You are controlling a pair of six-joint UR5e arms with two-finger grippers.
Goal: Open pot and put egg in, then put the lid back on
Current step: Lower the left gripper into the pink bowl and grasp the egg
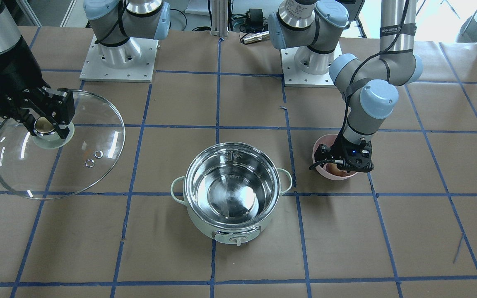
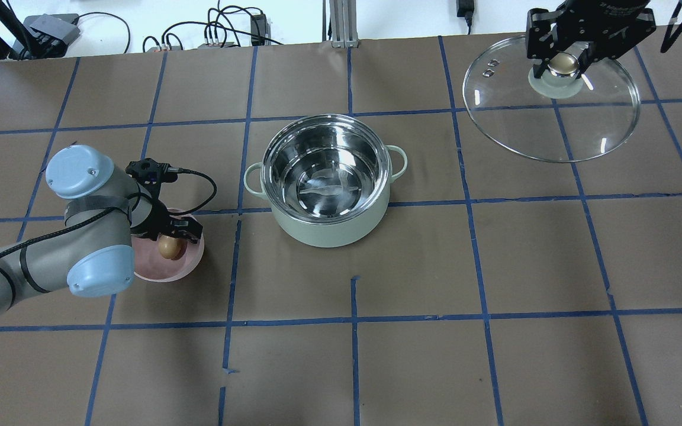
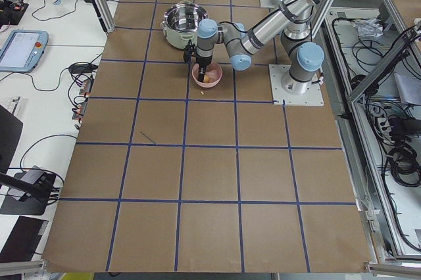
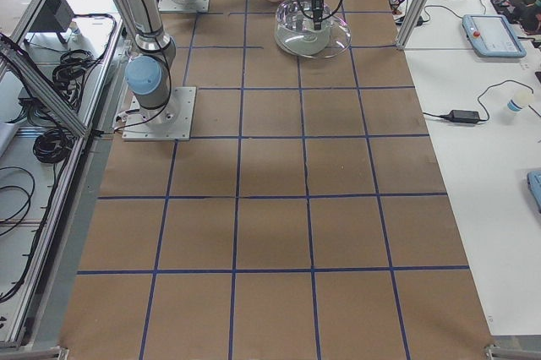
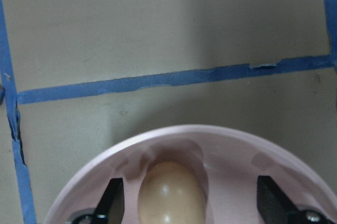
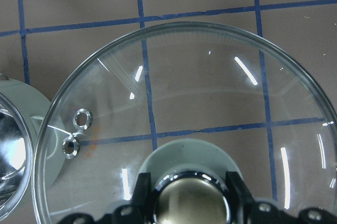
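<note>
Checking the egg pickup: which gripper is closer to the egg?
Left. The left gripper is in the pink bowl, fingers either side of the egg; the right gripper holds the lid far beyond the pot.

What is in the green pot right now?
Nothing: the pot shows bare steel inside; the egg lies in the pink bowl.
</note>
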